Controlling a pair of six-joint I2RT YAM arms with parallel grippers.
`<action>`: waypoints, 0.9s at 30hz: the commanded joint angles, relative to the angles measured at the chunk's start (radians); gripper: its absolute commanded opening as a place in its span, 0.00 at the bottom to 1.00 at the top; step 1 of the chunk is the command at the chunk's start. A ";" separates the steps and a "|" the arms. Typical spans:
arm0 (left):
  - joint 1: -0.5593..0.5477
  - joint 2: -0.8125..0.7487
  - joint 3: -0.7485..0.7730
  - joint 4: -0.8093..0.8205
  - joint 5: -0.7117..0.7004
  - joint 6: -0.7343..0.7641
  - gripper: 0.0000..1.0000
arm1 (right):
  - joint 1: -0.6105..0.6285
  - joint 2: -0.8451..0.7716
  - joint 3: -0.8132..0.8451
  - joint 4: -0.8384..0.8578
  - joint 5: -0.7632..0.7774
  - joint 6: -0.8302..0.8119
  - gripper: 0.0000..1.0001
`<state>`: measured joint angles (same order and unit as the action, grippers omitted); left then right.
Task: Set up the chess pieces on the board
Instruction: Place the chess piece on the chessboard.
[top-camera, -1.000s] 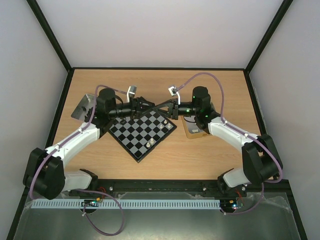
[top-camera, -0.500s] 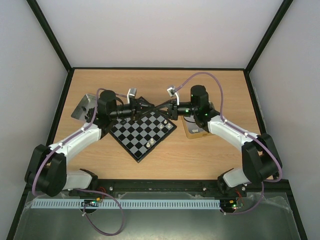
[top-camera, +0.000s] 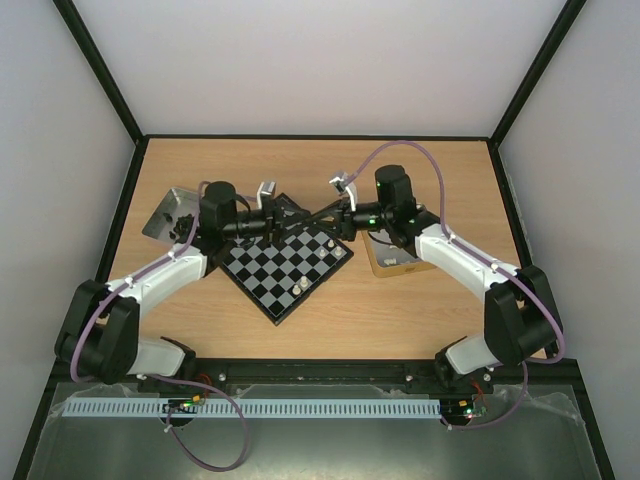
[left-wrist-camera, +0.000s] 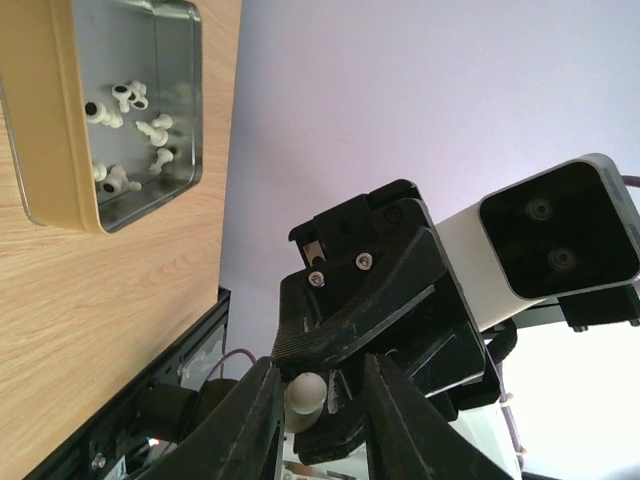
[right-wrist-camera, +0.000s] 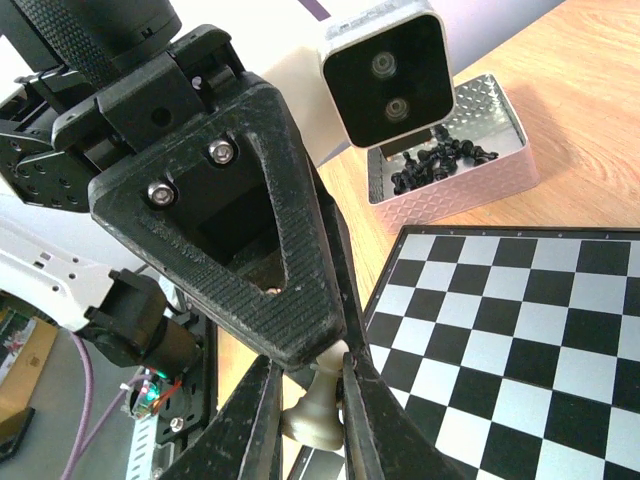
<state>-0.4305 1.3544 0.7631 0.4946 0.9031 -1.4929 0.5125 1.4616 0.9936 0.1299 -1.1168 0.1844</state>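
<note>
Above the far corner of the board (top-camera: 270, 275) my two grippers meet tip to tip. My right gripper (right-wrist-camera: 308, 400) is shut on the stem of a white pawn (right-wrist-camera: 318, 415), base towards its camera. My left gripper (left-wrist-camera: 318, 385) comes from the opposite side, and its fingers close on the pawn's round head (left-wrist-camera: 303, 395). From above, the left gripper (top-camera: 290, 213) and right gripper (top-camera: 318, 215) hide the pawn. A few white chess pieces (top-camera: 338, 248) stand on the board's right edge, and others (top-camera: 300, 286) near its front.
A gold-rimmed tray (left-wrist-camera: 50, 120) holding several white pieces (left-wrist-camera: 125, 95) lies right of the board (right-wrist-camera: 520, 340). A silver tray (right-wrist-camera: 500, 170) with black pieces (right-wrist-camera: 440, 160) sits to its left. Both arms crowd the board's far corner.
My left gripper's jaws have narrowed onto the pawn's head. Both wrists have drifted slightly towards each other. The right gripper's hold is unchanged.
</note>
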 joint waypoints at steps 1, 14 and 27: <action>-0.010 0.022 -0.025 0.029 0.055 -0.056 0.26 | 0.023 0.013 0.060 -0.044 -0.001 -0.094 0.14; -0.010 0.034 -0.042 0.054 0.066 -0.098 0.10 | 0.030 0.029 0.102 -0.137 0.017 -0.178 0.13; -0.007 0.023 -0.054 -0.011 0.021 -0.023 0.02 | 0.038 -0.015 0.067 -0.097 0.111 -0.112 0.37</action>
<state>-0.4248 1.3785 0.7185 0.5362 0.8993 -1.5707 0.5377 1.4830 1.0576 -0.0467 -1.0637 0.0509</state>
